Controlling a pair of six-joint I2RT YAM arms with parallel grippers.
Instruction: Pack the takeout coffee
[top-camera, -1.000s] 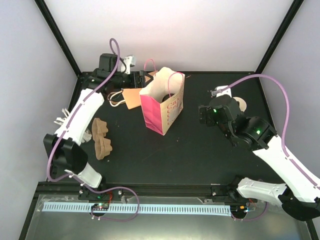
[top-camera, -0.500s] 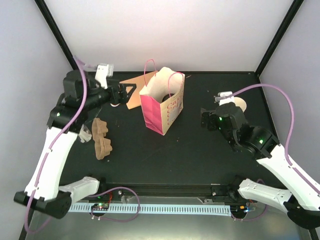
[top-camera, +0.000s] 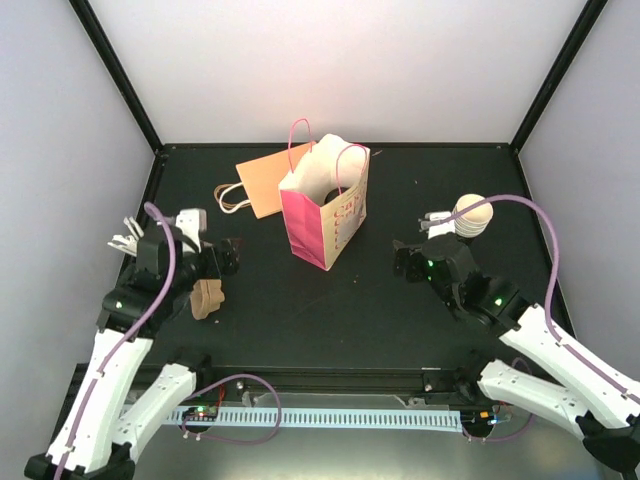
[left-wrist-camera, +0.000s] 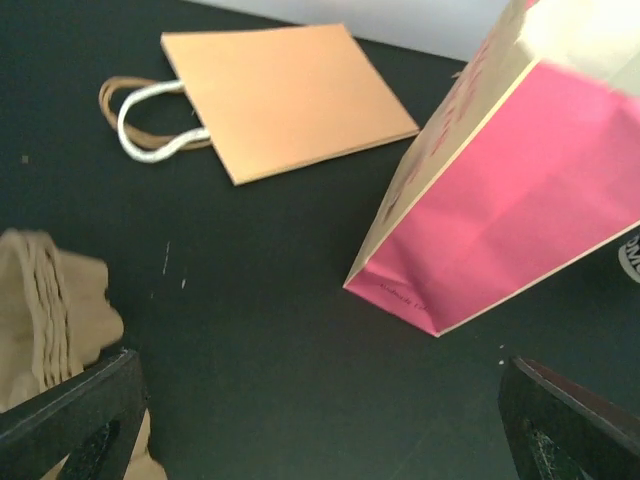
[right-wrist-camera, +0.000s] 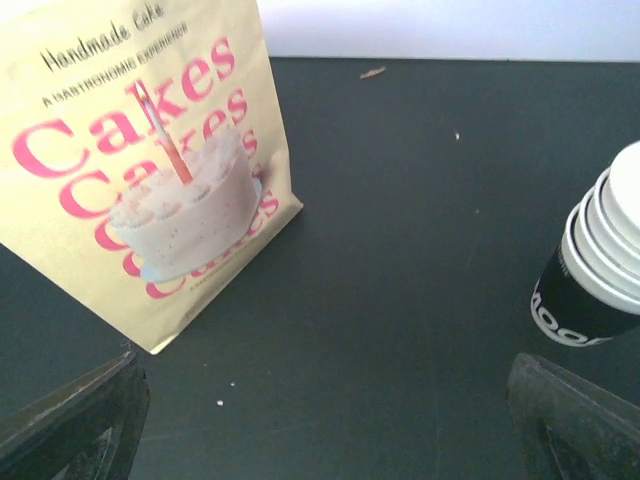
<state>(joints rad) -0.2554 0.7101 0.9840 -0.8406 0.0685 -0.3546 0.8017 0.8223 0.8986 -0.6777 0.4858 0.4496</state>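
Cup: the takeout coffee (top-camera: 472, 214) stands upright on the table, at about 3 o'clock from the pink bag (top-camera: 325, 215) and well apart from it.
Right gripper (top-camera: 405, 254): jaws wide and empty, with the cup near, at its 1 o'clock.
Left gripper (top-camera: 225, 258): jaws wide and empty, by the pulp carrier (top-camera: 207, 297).
Handling: probably light, with thin paper walls that crush easily. It could spill if tipped.
Hold: gently across the ribbed upper wall, kept upright.
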